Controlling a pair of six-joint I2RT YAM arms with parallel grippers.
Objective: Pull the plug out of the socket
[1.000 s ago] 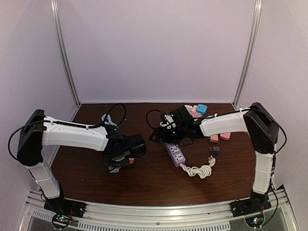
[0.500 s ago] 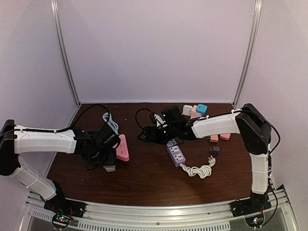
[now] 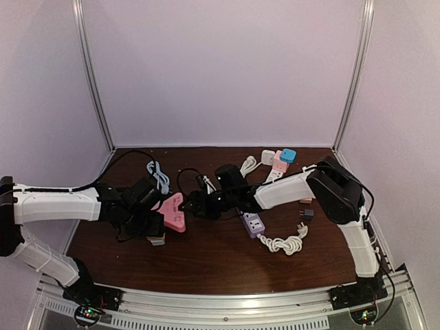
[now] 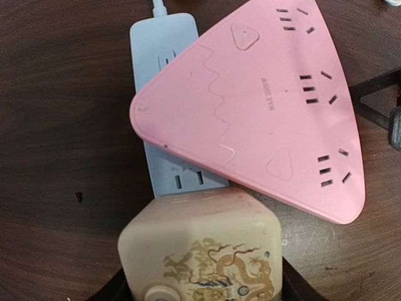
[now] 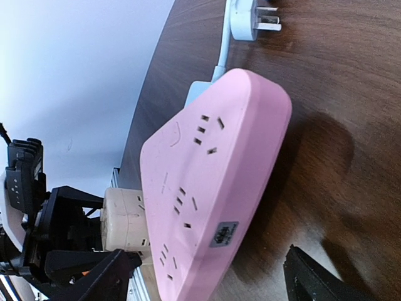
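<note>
Left arm reaching in from the left of the top view, and the left gripper (image 3: 151, 230) has the plug (image 3: 157, 240), a beige cube with a gold dragon print, pinched between its fingers. In the wrist view there's a black finger (image 4: 116, 288) pressed against each side of it. The plug sits low and left of centre on the worktop (image 3: 206, 265), right at the lower end of the blue strip (image 4: 160, 75). Whether its pins are seated in the strip, can't tell from here. Lying across that strip is the pink socket (image 4: 263, 106), a big rounded triangle, its long edge touching the plug's upper corner. From the other side the right arm stretches across the middle, with the right gripper (image 3: 194, 205) just beside the pink socket's right edge, jaws wide apart and gripping nothing. In its own camera the pink corner lies between the two spread fingers. Right of centre, a purple strip (image 3: 253, 223) and a coiled white cord (image 3: 283, 243) lie well apart from the action.
</note>
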